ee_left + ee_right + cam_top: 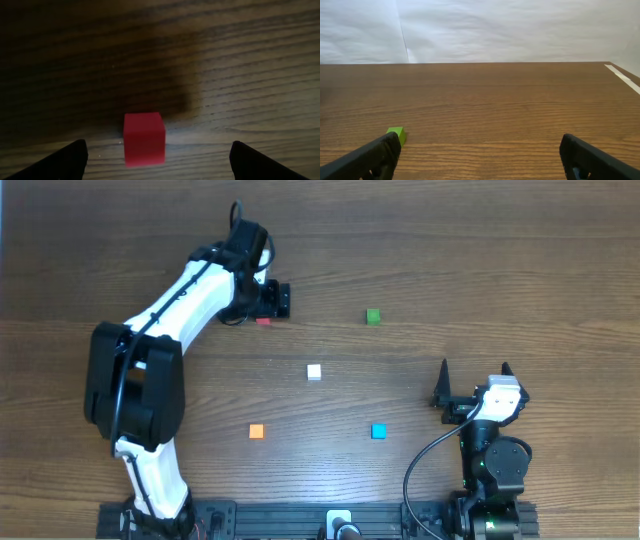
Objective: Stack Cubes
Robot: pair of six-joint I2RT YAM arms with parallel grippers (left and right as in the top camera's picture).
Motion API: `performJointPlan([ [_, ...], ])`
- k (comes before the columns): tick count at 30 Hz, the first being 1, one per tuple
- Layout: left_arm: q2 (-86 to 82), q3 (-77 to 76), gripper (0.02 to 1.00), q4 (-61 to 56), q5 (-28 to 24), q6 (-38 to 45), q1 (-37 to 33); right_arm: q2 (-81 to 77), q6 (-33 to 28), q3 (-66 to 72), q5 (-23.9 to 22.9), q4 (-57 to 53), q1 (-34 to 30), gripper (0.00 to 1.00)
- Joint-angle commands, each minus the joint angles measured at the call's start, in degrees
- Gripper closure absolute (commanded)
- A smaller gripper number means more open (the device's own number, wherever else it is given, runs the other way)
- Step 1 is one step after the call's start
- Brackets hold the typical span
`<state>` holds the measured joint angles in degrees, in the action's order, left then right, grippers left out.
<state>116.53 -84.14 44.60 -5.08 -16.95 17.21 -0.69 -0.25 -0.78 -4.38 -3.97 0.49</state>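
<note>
Top view: the left gripper [272,302] is at a small red cube [263,321], toward the far edge of the brown wooden table [520,270] and left of its middle. A small green cube [373,316] lies to its right. A white cube [314,371] sits mid-table, with an orange cube [257,431] and a blue cube [378,431] closer to the near edge. The right gripper [473,380] stands wide open toward the near right corner.

Left wrist view: the red cube rests on the wood between the spread fingers [62,162], touching neither.

Right wrist view: the green cube lies just beyond one parted finger.
</note>
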Motion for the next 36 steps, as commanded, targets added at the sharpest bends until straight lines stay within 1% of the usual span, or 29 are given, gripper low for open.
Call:
performJointPlan([
  [1, 2.14, -1.29, 0.119, 0.26, 3.82, -0.22, 0.70, 0.35, -0.24, 0.48, 0.48, 0.07, -0.31, 0.007],
  [4, 2.78, -1.29, 0.126, 0.26, 4.17, -0.22, 0.68, 0.35, -0.24, 0.48, 0.48, 0.07, -0.31, 0.007],
  [8, 3.72, -1.29, 0.176, 0.26, 4.98, -0.24, 0.70, 0.35, -0.24, 0.48, 0.48, 0.07, -0.31, 0.009],
  [15, 4.63, -1.29, 0.347, 0.00, 4.98, -0.24, 0.68, 0.35, -0.24, 0.48, 0.48, 0.07, -0.31, 0.007],
  [27, 4.70, -1.29, 0.698, -0.61, 5.01, -0.26, 0.68, 0.35, -0.24, 0.48, 0.48, 0.07, -0.31, 0.009],
  [30, 4.70, -1.29, 0.748, -0.63, 5.03, -0.26, 0.68, 0.35, -0.24, 0.48, 0.48, 0.07, -0.31, 0.009],
  [31, 4.70, -1.38, 0.787, -0.61, 5.01, -0.26, 0.68, 0.35, -0.24, 0.48, 0.50, 0.07, -0.31, 0.009],
  [34, 4.63, -2.05, 0.840, 0.00, 4.63, -0.33, 0.70, 0.35, -0.24, 0.48, 0.48, 0.07, -0.31, 0.009],
  [35, 4.61, -2.51, 0.873, 0.59, 4.48, -0.39, 0.68, 0.35, -0.24, 0.48, 0.48, 0.07, -0.31, 0.009],
  [36, 4.55, -3.34, 0.882, 1.60, 4.26, -0.59, 0.70, 0.35, -0.24, 0.48, 0.48, 0.07, -0.31, 0.009],
])
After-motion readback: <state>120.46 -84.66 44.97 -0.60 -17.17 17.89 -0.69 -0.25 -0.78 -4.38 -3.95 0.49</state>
